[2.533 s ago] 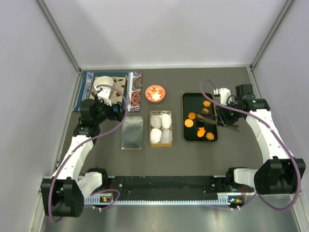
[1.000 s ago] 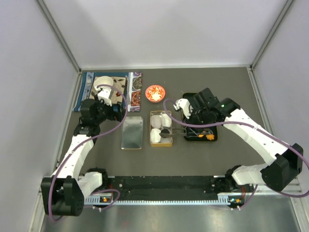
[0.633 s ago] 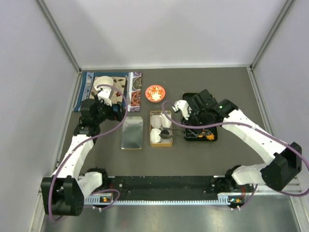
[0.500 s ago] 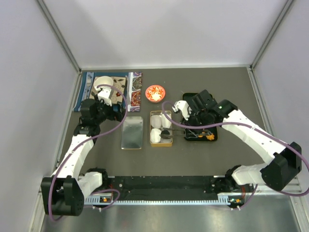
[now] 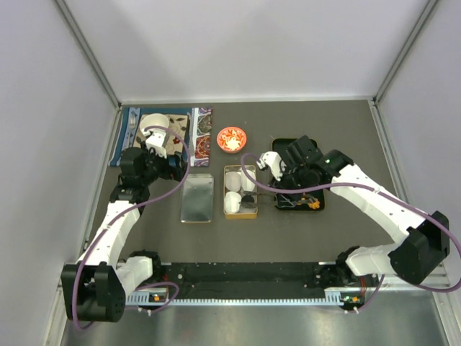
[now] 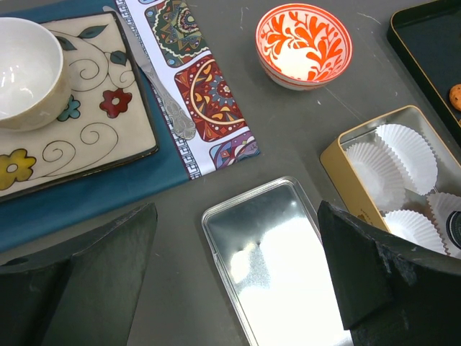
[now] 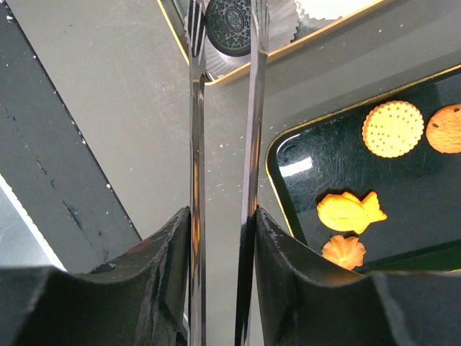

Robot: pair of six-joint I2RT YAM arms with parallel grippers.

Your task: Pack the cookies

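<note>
My right gripper (image 7: 221, 223) is shut on a pair of metal tongs (image 7: 196, 144). The tong tips hold the black round cookie (image 7: 229, 25) over a white paper cup (image 7: 277, 20) in the gold tin (image 5: 240, 214); whether it rests in the cup I cannot tell. Orange cookies lie on the black tray (image 7: 310, 180): a round one (image 7: 392, 128), a fish shape (image 7: 351, 211) and a flower (image 7: 343, 250). From above, the right gripper (image 5: 287, 193) reaches left from the tray to the black cookie (image 5: 247, 200). My left gripper (image 6: 238, 267) stands open above the silver lid (image 6: 277, 267).
A red-and-white dish (image 5: 231, 138) stands behind the tin. At the back left a patterned mat (image 5: 202, 140) carries a plate (image 6: 86, 137), a white bowl (image 6: 25, 72), a fork and a knife (image 6: 162, 101). The tin holds several paper cups (image 6: 403, 155).
The right arm swung left, bringing the black cookie in the tongs over the tin, then settled with it over the near right cup. The left arm has not moved.
</note>
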